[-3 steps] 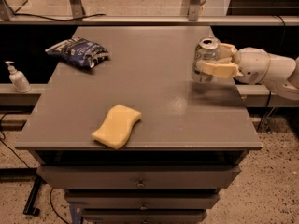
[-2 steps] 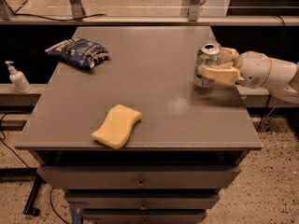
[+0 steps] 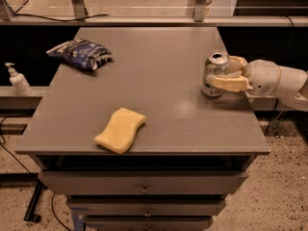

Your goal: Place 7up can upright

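The 7up can (image 3: pixel 213 76) is silvery with green lettering and a silver top. It stands upright near the right edge of the grey table (image 3: pixel 159 61), and its base appears to touch the tabletop. My gripper (image 3: pixel 224 73) reaches in from the right. Its tan fingers (image 3: pixel 228 83) sit on either side of the can, opening to release it. The white arm (image 3: pixel 276 80) extends off to the right.
A yellow sponge (image 3: pixel 120 129) lies near the table's front edge. A blue snack bag (image 3: pixel 80 53) lies at the back left. A soap dispenser bottle (image 3: pixel 18 80) stands on a ledge to the left. Drawers (image 3: pixel 144 189) are below the tabletop.
The gripper has lowered the upright can toward the tabletop. The sponge and bag have not moved.
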Available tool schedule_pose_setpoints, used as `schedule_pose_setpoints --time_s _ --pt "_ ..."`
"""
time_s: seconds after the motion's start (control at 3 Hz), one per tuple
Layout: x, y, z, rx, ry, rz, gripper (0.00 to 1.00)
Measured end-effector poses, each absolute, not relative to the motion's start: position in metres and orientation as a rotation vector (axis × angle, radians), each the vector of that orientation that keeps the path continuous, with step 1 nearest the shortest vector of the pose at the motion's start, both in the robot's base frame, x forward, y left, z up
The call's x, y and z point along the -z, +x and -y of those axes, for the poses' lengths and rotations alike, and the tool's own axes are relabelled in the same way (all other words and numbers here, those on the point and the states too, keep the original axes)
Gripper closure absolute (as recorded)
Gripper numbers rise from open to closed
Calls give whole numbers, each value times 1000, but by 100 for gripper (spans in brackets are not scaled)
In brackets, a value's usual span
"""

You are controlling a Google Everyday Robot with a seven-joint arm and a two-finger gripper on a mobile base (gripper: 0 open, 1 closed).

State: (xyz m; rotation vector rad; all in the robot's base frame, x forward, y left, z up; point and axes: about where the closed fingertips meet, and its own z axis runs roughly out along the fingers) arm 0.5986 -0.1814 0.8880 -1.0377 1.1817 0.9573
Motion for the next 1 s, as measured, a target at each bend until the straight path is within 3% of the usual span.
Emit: schedule_pose_setpoints --time_s 1.0 --pt "-884 598 182 -976 -1052 -1210 13"
